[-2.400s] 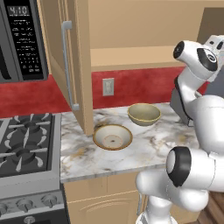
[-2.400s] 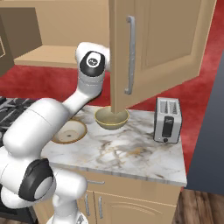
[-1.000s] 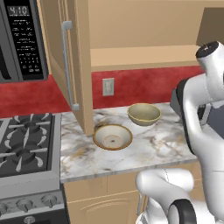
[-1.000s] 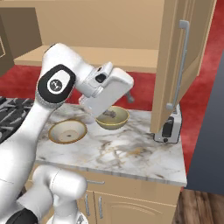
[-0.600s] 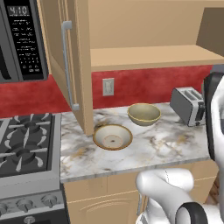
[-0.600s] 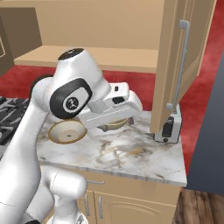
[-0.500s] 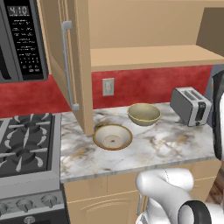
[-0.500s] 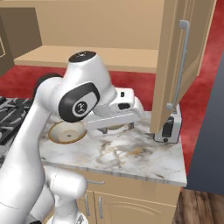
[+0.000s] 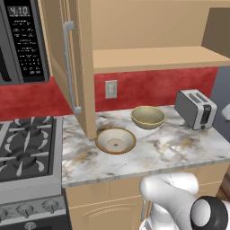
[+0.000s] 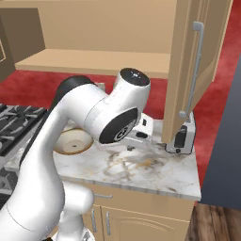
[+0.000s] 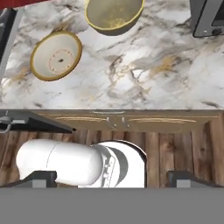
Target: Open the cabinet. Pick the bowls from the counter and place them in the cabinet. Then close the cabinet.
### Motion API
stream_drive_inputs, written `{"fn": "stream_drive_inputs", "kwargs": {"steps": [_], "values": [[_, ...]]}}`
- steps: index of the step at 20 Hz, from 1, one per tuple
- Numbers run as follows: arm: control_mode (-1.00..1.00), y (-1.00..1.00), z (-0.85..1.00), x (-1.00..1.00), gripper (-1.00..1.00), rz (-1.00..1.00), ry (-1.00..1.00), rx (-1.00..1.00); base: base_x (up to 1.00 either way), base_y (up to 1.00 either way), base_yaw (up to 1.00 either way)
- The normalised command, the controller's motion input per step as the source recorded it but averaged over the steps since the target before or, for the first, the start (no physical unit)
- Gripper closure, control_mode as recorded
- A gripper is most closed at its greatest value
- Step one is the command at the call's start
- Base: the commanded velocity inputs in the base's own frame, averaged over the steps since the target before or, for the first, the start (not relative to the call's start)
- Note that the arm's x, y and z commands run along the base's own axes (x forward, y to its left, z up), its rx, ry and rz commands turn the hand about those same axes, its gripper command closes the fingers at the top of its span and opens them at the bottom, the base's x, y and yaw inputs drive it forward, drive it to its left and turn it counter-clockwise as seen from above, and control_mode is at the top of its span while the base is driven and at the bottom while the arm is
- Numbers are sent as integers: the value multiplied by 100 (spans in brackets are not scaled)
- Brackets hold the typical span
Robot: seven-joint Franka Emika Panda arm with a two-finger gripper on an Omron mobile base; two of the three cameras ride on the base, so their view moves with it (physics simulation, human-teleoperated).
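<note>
Looking from the left base view, the cabinet stands open with its shelf bare, while both bowls sit on the counter: the shallow bowl near the door's lower edge and the deeper bowl behind it toward the toaster; the microwave clock reads 4:10, the only legible writing. From the right base view, the arm folds low over the counter, its hand just short of the toaster, with the shallow bowl off to the arm's side. In the hand view, the gripper has its fingertips spread wide with nothing between them, aimed down past the counter edge; the shallow bowl lies ahead and to one side, the deeper bowl farther ahead, roughly on line. To pick well, I judge the hand should tip forward over a rim, straddling the wall with one finger inside, before closing.
</note>
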Motion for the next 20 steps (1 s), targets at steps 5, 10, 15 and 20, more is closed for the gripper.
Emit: {"fn": "stream_drive_inputs", "kwargs": {"steps": [5, 10, 15, 20], "values": [[-100, 12, -16, 0, -100, 0, -7, 30, 0, 0, 0], [-100, 28, -34, 0, -100, 0, -13, 23, 0, 0, 0], [-100, 48, -38, 1, -100, -3, -20, 12, 0, 0, 0], [-100, 51, -23, 12, -100, -6, -19, 2, 0, 0, 0]]}}
